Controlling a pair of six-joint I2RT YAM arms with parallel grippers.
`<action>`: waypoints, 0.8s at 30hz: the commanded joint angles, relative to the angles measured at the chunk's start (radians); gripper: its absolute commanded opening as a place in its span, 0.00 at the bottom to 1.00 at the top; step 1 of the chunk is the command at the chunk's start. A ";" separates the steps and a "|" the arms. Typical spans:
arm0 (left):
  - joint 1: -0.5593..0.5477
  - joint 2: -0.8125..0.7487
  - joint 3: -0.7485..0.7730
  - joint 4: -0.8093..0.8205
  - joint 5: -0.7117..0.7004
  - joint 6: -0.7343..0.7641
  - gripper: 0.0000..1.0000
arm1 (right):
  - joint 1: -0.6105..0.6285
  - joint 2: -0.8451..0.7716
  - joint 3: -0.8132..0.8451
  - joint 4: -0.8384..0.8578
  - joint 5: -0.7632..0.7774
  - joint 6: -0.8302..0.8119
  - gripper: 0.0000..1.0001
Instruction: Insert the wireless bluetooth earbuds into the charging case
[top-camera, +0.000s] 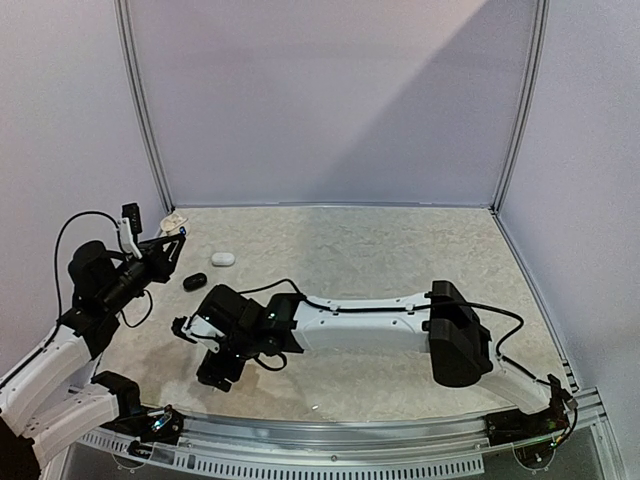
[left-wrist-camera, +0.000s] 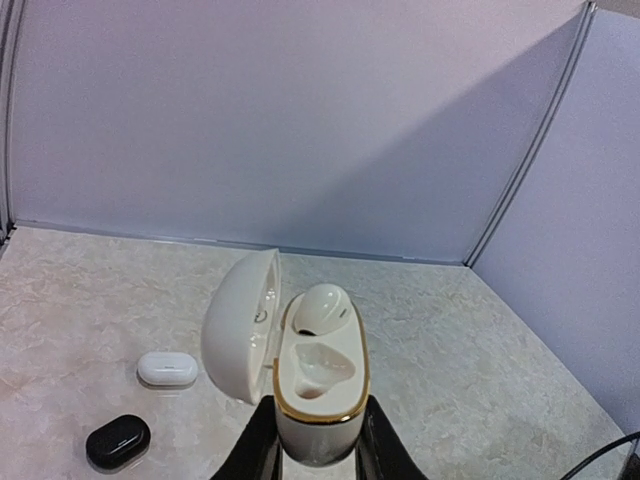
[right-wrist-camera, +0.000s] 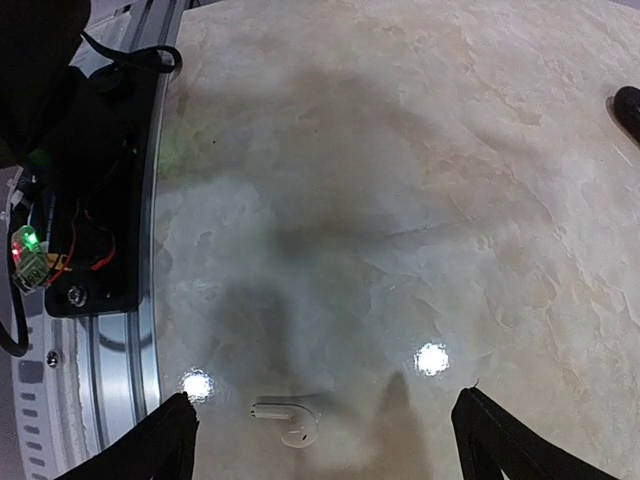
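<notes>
Hovers with right jaws wide over earbud (right-wrist-camera: 296, 428); clamps case (left-wrist-camera: 320, 440) in left jaws. Probably light, slick: pinch across stem.

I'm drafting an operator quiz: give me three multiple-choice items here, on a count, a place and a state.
1. The open case holds: A no earbud, B one, C two.
2. The loose white earbud lies: A on the table, B in the open case, C on its lid.
3. The right end effector is: A open, B shut on the loose white earbud, C shut empty.
Key: 1 B, the seated earbud sits beside a bare slot; 2 A, it lies between the right fingers; 3 A, fingers spread wide.
</notes>
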 joint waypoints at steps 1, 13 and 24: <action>0.012 -0.025 -0.020 0.028 0.016 0.038 0.00 | -0.003 0.004 -0.083 0.119 -0.045 -0.038 0.90; -0.024 -0.085 -0.058 0.055 0.020 0.031 0.00 | 0.048 0.052 -0.125 0.197 0.100 0.050 0.80; -0.040 -0.095 -0.065 0.054 0.004 0.034 0.00 | 0.060 0.073 -0.145 0.158 0.104 0.010 0.62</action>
